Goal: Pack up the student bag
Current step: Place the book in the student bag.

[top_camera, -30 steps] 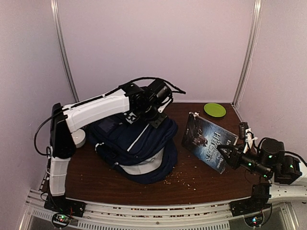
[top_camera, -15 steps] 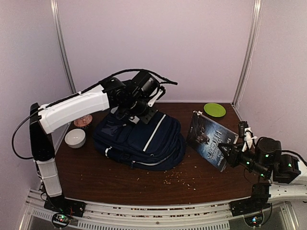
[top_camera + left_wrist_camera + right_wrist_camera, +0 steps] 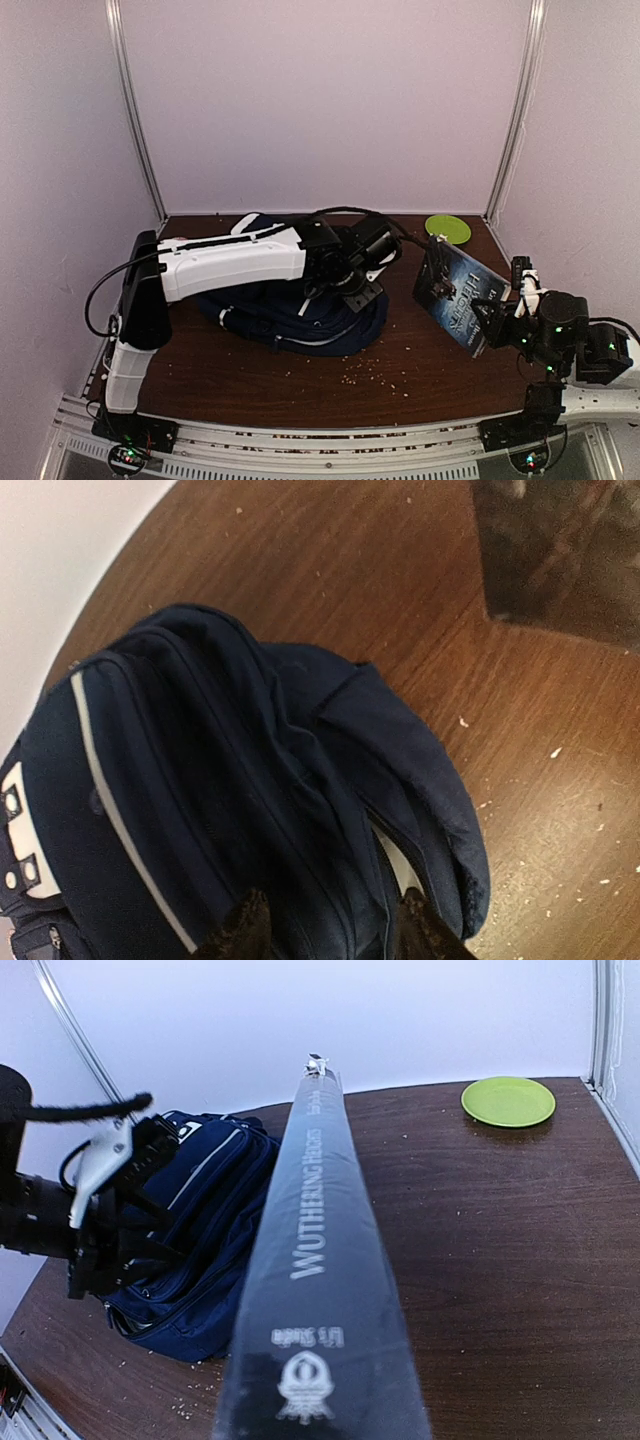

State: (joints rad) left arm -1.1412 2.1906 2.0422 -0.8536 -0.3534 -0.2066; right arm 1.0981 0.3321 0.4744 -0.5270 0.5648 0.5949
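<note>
— What changed just now?
— My left claw [image 3: 332,922] let go. A second ago it was pinched shut on the top of the large navy-blue fabric backpack with thin white stripes [image 3: 285,322], hoisting it. Now the fingers stand apart, empty, just above the backpack's right end.
— And the backpack?
— It has slumped flat on the dark brown wooden table [image 3: 420,375], centre-left, under my left arm. The wrist view shows a flap gaping with pale lining. I can't tell if that's the main mouth.
— Right side?
— My right claw [image 3: 492,322] is clamped on the low corner of the dark paperback book [image 3: 455,288], held up on edge to the right of the backpack, apart from it. It has drifted slightly further right than before.
— Meaning for the task?
— The book isn't packed yet. My guess is the opening needs re-gripping and holding wide before the book goes in.
</note>
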